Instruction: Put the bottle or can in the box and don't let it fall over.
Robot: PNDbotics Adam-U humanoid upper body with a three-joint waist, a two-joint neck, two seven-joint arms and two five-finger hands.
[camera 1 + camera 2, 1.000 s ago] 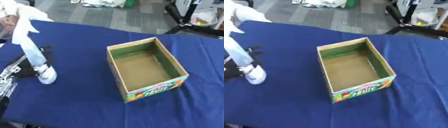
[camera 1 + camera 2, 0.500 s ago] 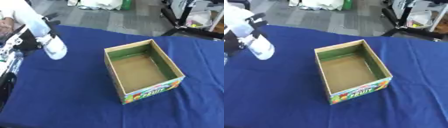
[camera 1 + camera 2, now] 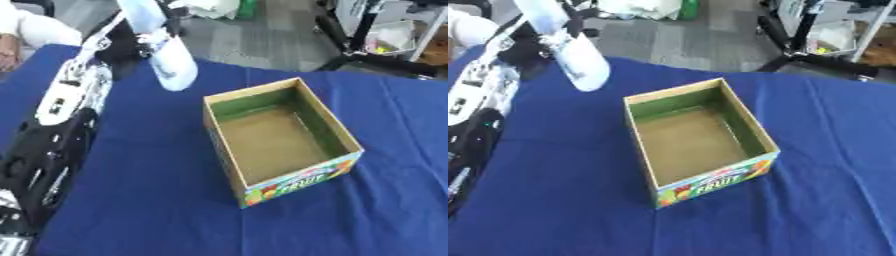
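Bottle (image 3: pixel 164 55), pale and tilted, hangs in the air left of the box (image 3: pixel 278 138), apparently grasped by the left hand (image 3: pixel 131 42); blur hides the fingers.

Bright, even light; soft motion blur
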